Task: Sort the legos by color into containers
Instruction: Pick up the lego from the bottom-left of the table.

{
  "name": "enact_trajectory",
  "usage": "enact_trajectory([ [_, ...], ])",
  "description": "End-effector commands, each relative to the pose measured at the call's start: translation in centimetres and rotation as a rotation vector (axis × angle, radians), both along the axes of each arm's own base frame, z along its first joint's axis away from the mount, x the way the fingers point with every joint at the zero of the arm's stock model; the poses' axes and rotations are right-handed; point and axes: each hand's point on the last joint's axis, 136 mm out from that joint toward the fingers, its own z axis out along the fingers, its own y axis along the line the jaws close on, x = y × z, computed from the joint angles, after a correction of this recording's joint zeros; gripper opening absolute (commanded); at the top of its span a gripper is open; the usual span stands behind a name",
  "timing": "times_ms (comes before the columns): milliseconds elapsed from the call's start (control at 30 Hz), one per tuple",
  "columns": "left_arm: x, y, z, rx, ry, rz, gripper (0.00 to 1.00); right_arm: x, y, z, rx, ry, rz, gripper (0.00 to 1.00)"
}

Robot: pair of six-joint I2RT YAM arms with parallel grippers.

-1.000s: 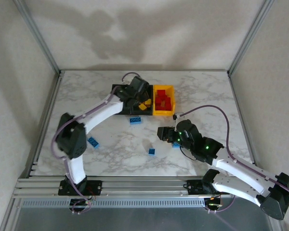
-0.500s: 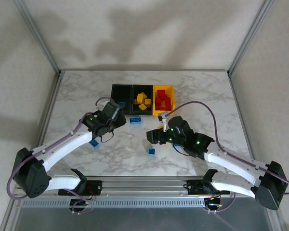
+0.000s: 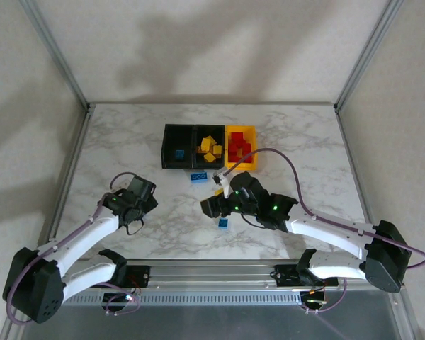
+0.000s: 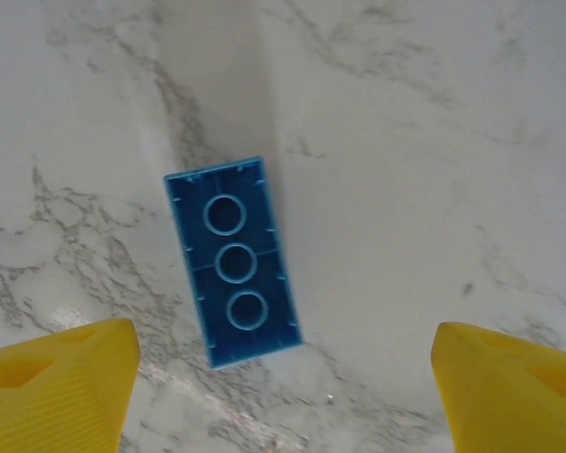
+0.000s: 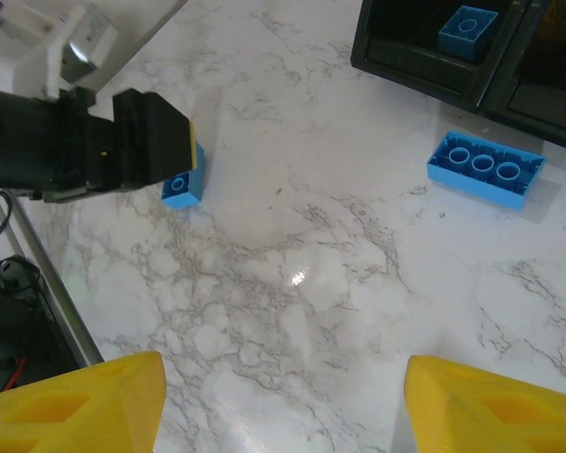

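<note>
1. Blue lego: flat on near-left table, hollow side up, under left gripper, spread wide, empty.
2. Likely light, stiff, slippery; best to pinch across the long sides.
3. Right gripper: spread, empty also.

The left jaws stand wide, and the counter between them is bare but for one flat blue brick. It lies just ahead, clear of both fingers and nearer one than the other. Ahead of the right jaws there's a broad open stretch of marble. Ahead-left the left arm blocks the way, low over the counter. Ahead-right lies a long blue brick, and just beyond it stands the wall of the black bin.
</note>
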Motion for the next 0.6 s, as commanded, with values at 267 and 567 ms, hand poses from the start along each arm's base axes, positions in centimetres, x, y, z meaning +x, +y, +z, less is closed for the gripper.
enact_trajectory([
  [267,0.6,1.2,-3.5,0.026,0.037,0.042,0.72,-0.2,0.3,1.3,0.037,-0.018,0.003,0.67],
  [567,1.1,1.2,-3.6,0.033,0.047,0.026,0.31,0.0,-0.1,1.4,0.033,-0.028,-0.020,0.67],
])
